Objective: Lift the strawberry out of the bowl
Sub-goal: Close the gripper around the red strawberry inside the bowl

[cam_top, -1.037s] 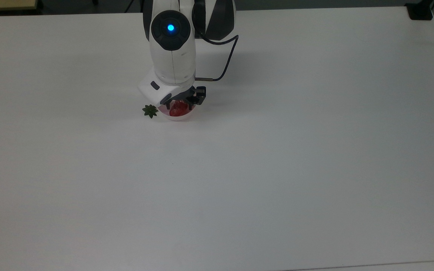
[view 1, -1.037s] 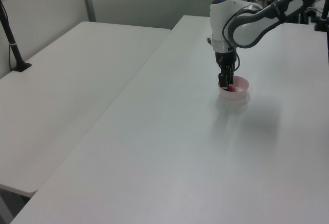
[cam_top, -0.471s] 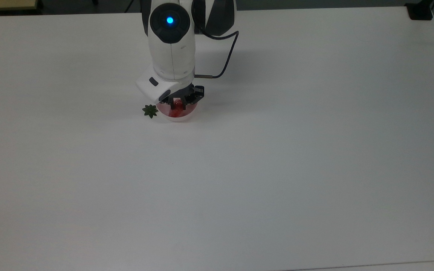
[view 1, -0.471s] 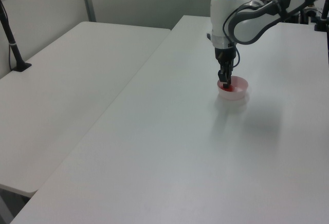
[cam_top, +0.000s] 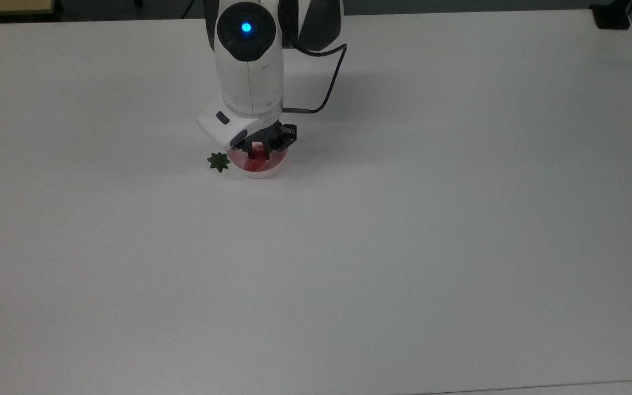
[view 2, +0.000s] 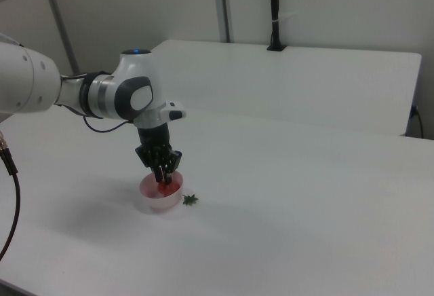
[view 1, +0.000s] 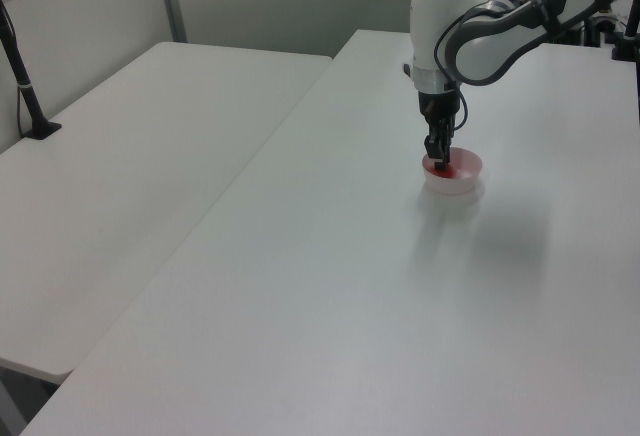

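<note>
The pale pink bowl stands on the white table, in the top view's upper left of centre. Inside it lies the red strawberry. My gripper points straight down into the bowl, and its black fingers are partly open at the strawberry. In the left view the gripper reaches into the left side of the bowl. The right view has the gripper dipping into the bowl, with the strawberry in view below the fingertips.
A dark green star-shaped leaf piece lies on the table just to the top view's left of the bowl, also seen as the leaf piece. A second white table adjoins on the left view's left. A black post stands at the back.
The gripper's fingers, wider apart a second ago, have drawn closer together at the strawberry, and the hand has risen slightly. Bowl and leaf piece stayed put.
</note>
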Controlling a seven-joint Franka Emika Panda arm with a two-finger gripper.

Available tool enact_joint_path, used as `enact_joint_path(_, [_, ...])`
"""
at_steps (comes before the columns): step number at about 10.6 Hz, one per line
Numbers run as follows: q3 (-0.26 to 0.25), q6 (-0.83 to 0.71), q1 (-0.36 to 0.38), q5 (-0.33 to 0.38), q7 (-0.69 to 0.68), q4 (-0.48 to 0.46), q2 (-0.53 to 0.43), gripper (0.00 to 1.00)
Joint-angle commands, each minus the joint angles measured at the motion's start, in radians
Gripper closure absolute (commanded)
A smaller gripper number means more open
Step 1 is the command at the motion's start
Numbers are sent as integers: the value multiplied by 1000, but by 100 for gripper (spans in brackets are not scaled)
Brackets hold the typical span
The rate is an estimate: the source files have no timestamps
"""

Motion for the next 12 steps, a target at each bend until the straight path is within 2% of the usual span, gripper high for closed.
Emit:
enact_joint_path(1, [-2, 15, -2, -16, 11, -28, -17, 49])
enact_joint_path(3, [-2, 18, 0, -18, 12, -32, -9, 38])
enact_joint_path(7, [-1, 28, 1, -47, 15, -63, -3, 32])
enact_joint_path(8, [-1, 38, 3, -55, 20, -66, 3, 38])
enact_joint_path(9, [-1, 55, 0, -55, 21, -74, 3, 54])
enact_joint_path(10, [-1, 60, 0, -55, 23, -71, 1, 66])
enact_joint_path(12, [-1, 52, -7, -47, 23, -66, -9, 69])
